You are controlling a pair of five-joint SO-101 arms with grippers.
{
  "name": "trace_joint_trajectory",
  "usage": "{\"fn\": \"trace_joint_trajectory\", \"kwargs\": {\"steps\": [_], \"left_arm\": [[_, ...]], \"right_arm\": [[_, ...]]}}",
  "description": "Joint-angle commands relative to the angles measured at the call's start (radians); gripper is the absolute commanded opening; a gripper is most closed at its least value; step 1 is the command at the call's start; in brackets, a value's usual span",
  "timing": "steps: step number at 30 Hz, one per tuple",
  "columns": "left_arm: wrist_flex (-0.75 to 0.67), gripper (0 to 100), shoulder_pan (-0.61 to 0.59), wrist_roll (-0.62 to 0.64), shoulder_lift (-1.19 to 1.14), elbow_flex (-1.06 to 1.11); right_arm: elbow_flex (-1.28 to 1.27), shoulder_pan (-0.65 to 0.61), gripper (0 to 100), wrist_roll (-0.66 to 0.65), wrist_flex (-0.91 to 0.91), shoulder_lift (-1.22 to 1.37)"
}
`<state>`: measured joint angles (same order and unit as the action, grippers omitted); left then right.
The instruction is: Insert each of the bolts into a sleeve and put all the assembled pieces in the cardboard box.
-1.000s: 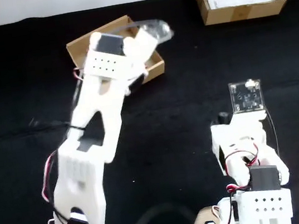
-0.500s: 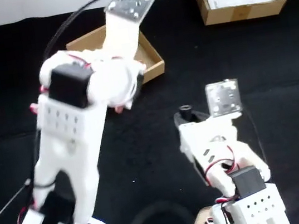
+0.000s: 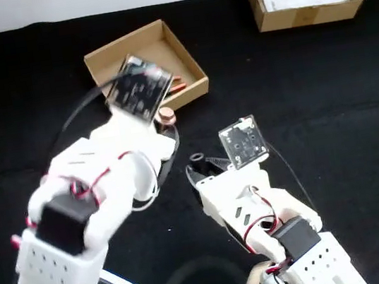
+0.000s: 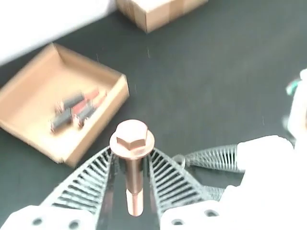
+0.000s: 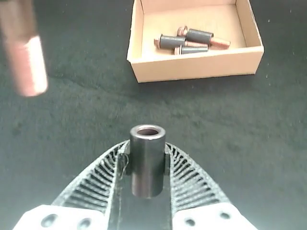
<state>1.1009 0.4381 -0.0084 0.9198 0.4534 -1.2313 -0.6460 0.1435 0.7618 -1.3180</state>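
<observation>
Left claw clamps bolt by shank under head, near cardboard box. Right claw pinches sleeve, bore end exposed. Both rigid, smooth metal, probably slippery; grip mid-body. Bolt tip blurred, alignment unclear.

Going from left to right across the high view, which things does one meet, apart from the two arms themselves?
copper bolt → dark sleeve → cardboard box with a printed sheet

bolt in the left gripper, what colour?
Copper-coloured, the whole bolt, head and shank alike. It shows best in the left wrist view.
</observation>
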Motion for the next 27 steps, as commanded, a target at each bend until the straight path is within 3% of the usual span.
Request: {"fn": "trace_joint_trajectory", "kwargs": {"steps": [1, 9, 13, 16, 27], "left_arm": [[-0.298, 1, -0.004, 0.009, 0.157, 0.231], [-0.454, 1, -0.010, 0.028, 0.120, 0.329], [-0.580, 1, -0.051, 0.196, 0.013, 0.318], [-0.589, 1, -0.059, 0.264, -0.056, 0.248], [-0.500, 1, -0.054, 0.301, -0.113, 0.185]], "right_arm": [[-0.036, -0.010, 0.8, 0.003, -0.136, -0.008], [-0.232, -0.010, 0.8, 0.003, -0.484, -0.008], [-0.363, -0.010, 0.8, 0.005, -0.716, -0.008], [-0.435, -0.008, 0.8, 0.005, -0.860, -0.008], [-0.489, 0.004, 0.8, 0.005, -0.938, -0.008]]}}
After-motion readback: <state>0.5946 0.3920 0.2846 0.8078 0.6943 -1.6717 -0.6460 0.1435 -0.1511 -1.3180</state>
